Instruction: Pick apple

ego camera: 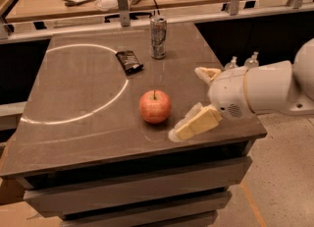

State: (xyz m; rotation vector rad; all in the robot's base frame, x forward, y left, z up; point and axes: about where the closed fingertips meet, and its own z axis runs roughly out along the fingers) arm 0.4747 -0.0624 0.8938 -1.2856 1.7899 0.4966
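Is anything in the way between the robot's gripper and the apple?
No, nothing visible is in the way. The gripper is open, just to the right of the apple, with only bare table between them. The drink can and the dark snack packet sit farther back.
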